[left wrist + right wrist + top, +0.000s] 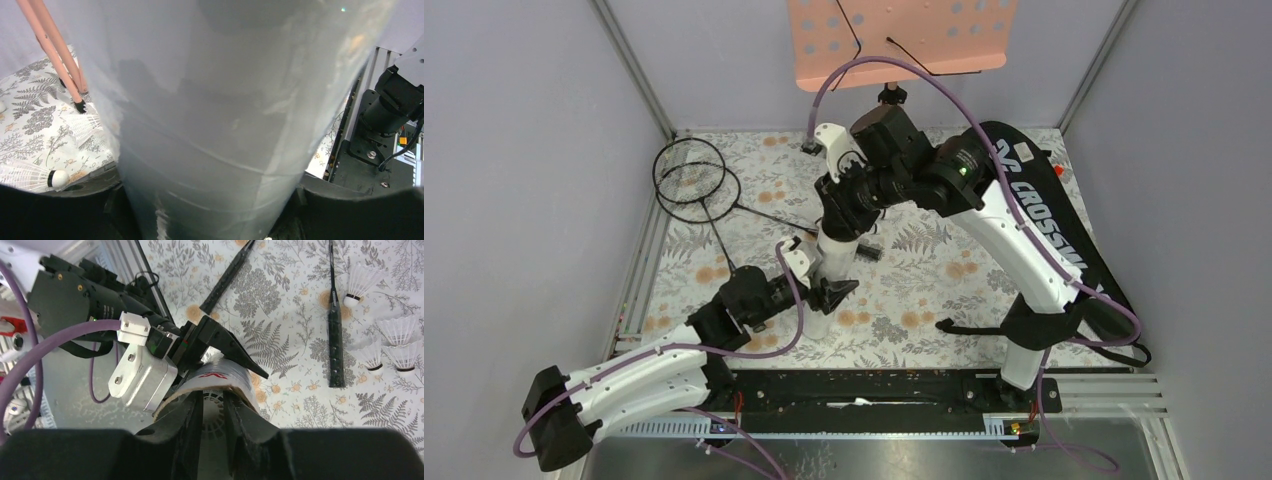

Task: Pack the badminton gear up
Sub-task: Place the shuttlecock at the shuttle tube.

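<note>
1. The left pincer (pixel 826 293) is pinching the long white tube (pixel 215 130) around the middle of its body, one black finger on either side. The tube stands upright on the floral-printed table cover (pixel 924 290).
2. The right pincer (pixel 213 402) hangs directly over the tube's open mouth, pointing down into it. Its two fingers are drawn near to one another.
3. A small white feather shuttlecock (pixel 213 417) shows in the narrow gap between those fingers, inside the tube's rim. Whether the fingers actually grip it cannot be told (the view is too tight).
4. Four more loose shuttlecocks lie on the cover to the right of the right pincer in its own wrist view. One (pixel 360 282) sits by a racket handle and three (pixel 395 342) are bunched together.
5. To the left of the left pincer, in its own wrist view, two shuttlecocks (pixel 30 176) lie on their sides.
6. The two thin black rackets (pixel 689 175) lie beyond and to the left of both pincers, heads overlapping, one handle reaching behind the tube.
7. The black racket-shaped bag with white "CROSSWAY" lettering (pixel 1064 205) lies to the right of the pincers, partly under the right arm.
8. A pink perforated music stand (pixel 894 40) rises beyond the right pincer.
</note>
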{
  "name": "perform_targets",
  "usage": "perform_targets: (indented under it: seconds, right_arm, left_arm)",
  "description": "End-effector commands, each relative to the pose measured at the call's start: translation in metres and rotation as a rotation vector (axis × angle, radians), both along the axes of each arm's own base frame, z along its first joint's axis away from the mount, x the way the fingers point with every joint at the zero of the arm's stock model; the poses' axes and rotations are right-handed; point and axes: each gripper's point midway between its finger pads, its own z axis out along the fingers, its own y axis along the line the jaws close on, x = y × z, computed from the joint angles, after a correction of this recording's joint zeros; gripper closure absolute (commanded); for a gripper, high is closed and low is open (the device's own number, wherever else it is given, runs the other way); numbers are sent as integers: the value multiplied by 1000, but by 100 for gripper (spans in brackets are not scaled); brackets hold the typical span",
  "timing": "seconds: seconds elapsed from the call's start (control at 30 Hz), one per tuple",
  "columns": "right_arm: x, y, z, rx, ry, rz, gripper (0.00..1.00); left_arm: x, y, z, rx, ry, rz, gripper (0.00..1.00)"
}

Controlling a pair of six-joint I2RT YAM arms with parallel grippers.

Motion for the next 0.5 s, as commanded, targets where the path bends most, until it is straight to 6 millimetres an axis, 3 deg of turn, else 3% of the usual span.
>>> perform_targets:
  seconds: [0.0,0.17,0.27,0.37,0.47]
  right_arm:
    - [-14,-17,-34,-188,11,31,71]
    - [-15,-17,-39,-217,-10,29,68]
    - [-10,-21,-27,-204,-51,1,61]
    - [-1,-26,7,-123,-148,-53,52]
    - [7,-34,51,0,-273,-109,30]
  left_arm:
    - [-9,-3,-14,46,30,-51,41]
    - [-7,-1,-12,39,30,-34,42]
    - [-8,1,-11,29,28,-29,42]
    - [-7,6,-9,15,29,-5,42]
    - [-4,13,-7,-6,39,42,42]
